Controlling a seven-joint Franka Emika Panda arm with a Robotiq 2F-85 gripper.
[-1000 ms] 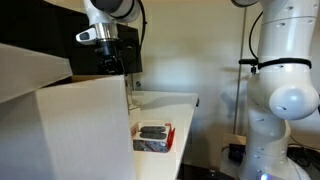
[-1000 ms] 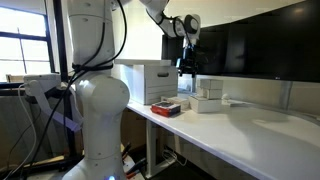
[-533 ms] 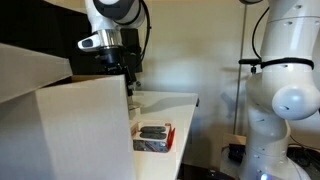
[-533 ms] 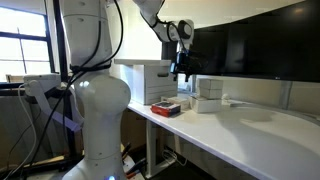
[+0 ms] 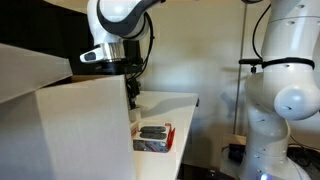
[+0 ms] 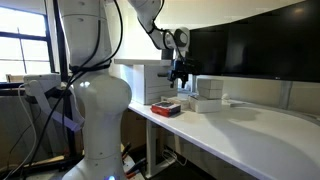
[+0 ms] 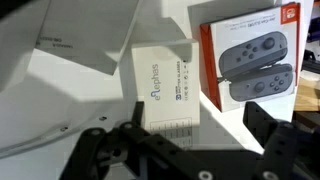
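Gripper (image 7: 193, 132) hangs w/ jaws apart, nothing clamped. In wrist view its dark fingers (image 7: 272, 140) fill the lower corners. The small white carton (image 7: 165, 92), blue lettering on top, lies on the table (image 7: 60, 105) right below the gap between them. No contact visible; can't tell how high the tips stand above it.

Red controller box (image 7: 250, 58) lies just right of the carton, printed face up w/ a pic of two grey controllers. Its edges are slightly skewed vs the carton's. Far left in that view there's a white panel (image 7: 70, 35) w/ small print; can't tell if it's a sheet or a box face.

In both exterior views the gripper (image 5: 131, 88) (image 6: 179, 76) points straight down over the tabletop, close to the big white box (image 5: 60, 125) (image 6: 146, 80). In an exterior view that box takes up the near left and hides part of the table under the fingers, but the carton shows just past its edge. The red controller box (image 5: 153, 134) sits nearer than the gripper, by the table's near edge (image 5: 182, 108).

In an exterior view the red controller box (image 6: 167, 107) lies near and left of the gripper. A cluster of small white boxes (image 6: 208, 95) stands just right of it, w/ dark screens (image 6: 255, 40) along the far side of the table (image 6: 250, 128). White robot body (image 6: 95, 100) stands near left, off the table.
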